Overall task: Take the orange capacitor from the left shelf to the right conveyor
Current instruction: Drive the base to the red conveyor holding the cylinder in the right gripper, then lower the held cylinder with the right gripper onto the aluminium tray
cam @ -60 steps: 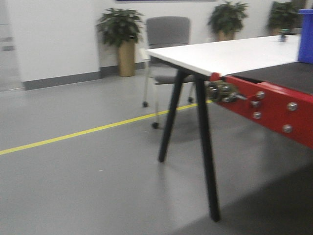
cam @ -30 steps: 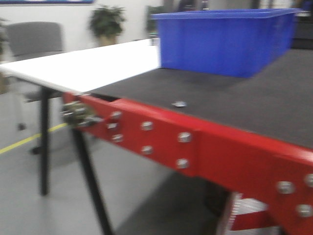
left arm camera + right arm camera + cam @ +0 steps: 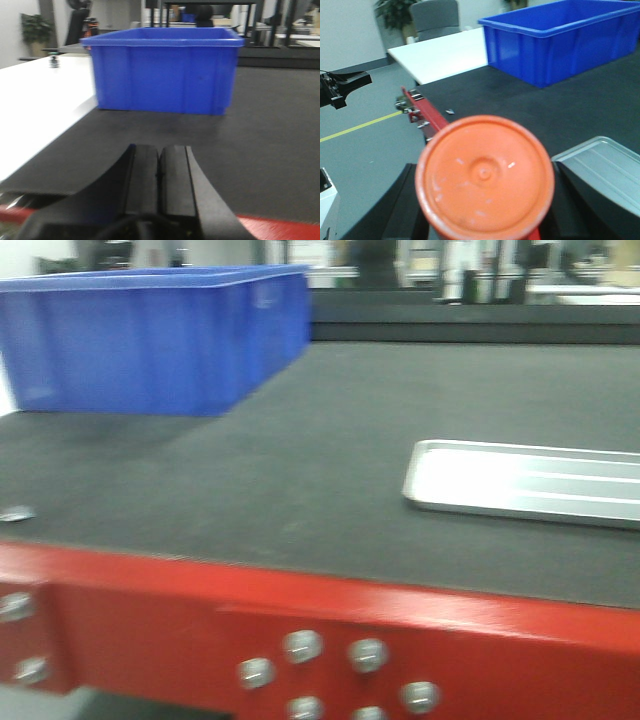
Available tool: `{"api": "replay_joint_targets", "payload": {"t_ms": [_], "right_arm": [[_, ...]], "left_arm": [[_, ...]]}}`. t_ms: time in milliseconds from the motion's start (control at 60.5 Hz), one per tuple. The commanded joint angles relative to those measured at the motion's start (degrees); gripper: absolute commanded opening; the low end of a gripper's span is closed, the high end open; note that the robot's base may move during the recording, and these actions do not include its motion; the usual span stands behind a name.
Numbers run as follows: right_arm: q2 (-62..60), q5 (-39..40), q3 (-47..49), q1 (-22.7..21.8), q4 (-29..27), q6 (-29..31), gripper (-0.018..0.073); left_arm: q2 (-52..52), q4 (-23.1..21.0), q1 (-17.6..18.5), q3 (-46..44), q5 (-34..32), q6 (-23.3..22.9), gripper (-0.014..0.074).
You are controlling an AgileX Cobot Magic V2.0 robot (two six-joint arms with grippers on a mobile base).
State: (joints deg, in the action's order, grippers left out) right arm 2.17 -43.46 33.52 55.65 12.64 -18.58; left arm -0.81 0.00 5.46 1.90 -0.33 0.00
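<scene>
My front view has swung round onto the black conveyor (image 3: 330, 440), so with the right pincer (image 3: 487, 212) pinching the orange capacitor (image 3: 485, 172) over its near red edge and the left pincer (image 3: 159, 175) pressed together empty, I judge only the set-down remains.

The capacitor's (image 3: 484, 175) flat orange top fills the foreground, clamped between the right gripper's (image 3: 485, 212) black jaws. Beyond it, the black conveyor (image 3: 535, 107) carries a blue bin (image 3: 560, 42) and a silver tray (image 3: 605, 167). A white table (image 3: 440, 55) adjoins its far end.
</scene>
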Motion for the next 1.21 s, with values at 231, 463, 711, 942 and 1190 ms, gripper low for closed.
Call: {"api": "replay_joint_targets", "payload": {"t_ms": [231,463,711,942,1190], "right_arm": [[1.1,5.3,1.4,0.0,1.1,0.6,0.0058],[1.1,5.3,1.4,0.0,1.1,0.6,0.0058],[1.1,5.3,1.4,0.0,1.1,0.6,0.0058],[1.1,5.3,1.4,0.0,1.1,0.6,0.0058],[1.1,7.4,1.4,0.0,1.1,0.6,0.0058]], "left_arm": [[0.6,-0.3,0.2,-0.4,-4.8,0.0,-0.0105],[0.6,-0.3,0.2,-0.4,-4.8,0.0,-0.0105],[0.6,-0.3,0.2,-0.4,-4.8,0.0,-0.0105],[0.6,-0.3,0.2,-0.4,-4.8,0.0,-0.0105],[0.6,-0.3,0.2,-0.4,-4.8,0.0,-0.0105]]}}
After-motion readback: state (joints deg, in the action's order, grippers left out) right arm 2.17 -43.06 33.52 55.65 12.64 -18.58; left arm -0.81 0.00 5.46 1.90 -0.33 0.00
